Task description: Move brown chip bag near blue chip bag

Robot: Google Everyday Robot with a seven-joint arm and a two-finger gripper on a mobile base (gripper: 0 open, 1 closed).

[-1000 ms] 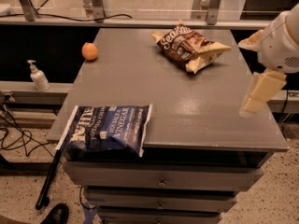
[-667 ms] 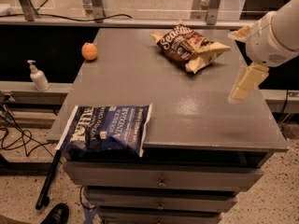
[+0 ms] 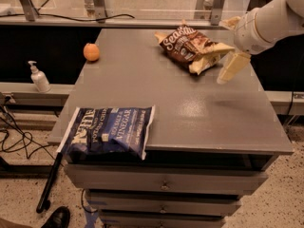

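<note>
- A grey metal drawer-cabinet top serves as the surface (image 3: 190,108).
- A flat navy-blue chip bag (image 3: 110,131) with white lettering lies at 7 o'clock, overhanging the front edge.
- A crinkled brown chip bag (image 3: 192,45) with cream edges lies at 1 o'clock, well apart from it.
- The cream two-finger tool (image 3: 232,44) hangs at 2 o'clock, just beside the brown one, spread wide and gripping nothing.
- A small round orange fruit (image 3: 91,52) sits at 10 o'clock.

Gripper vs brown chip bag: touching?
Cannot tell. Camera view: the gripper lines up with the right corner of the brown chip bag, but no gap or contact shows plainly.
</note>
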